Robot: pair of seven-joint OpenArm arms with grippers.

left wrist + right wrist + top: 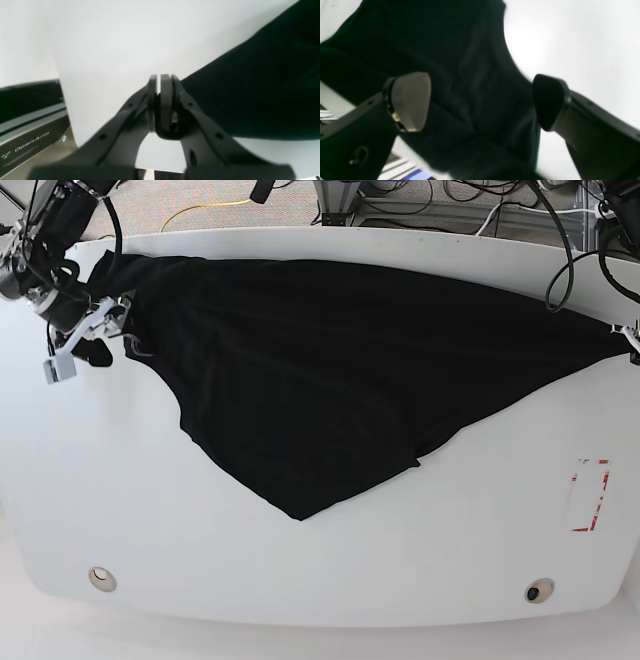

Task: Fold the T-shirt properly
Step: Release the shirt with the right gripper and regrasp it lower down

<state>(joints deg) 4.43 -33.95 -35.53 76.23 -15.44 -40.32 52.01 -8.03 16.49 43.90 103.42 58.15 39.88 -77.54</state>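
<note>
Right now the big black T-shirt of soft, floppy cloth (330, 380) lies spread across my round-cornered white table (300, 570). It is pulled wide along the far edge, and its near side hangs down to a point in the middle, so it makes a sort of triangle. It is not folded yet, I think.

My right gripper (481, 100) is at one far corner of the shirt. Its two fingers stand wide apart, with nothing between them but the dark cloth lying below. One pale grey pad (410, 100) faces me and the other finger (550, 100) sits over the shirt's edge. I hold nothing there. I think the fingers are wide so they can come down around the cloth.

My left gripper (160, 100) is at the other far corner, right beside the shirt's edge. Its two fingers are pressed close, with only a thin gap showing. The black cloth runs right up to them, but I cannot tell if any of it is pinched inside. In the view from above, the shirt's corner reaches to that side of the table, so it looks stretched toward me there.

I think stretching the top edge out keeps the shirt flat and smooth, ready for a neat fold.
</note>
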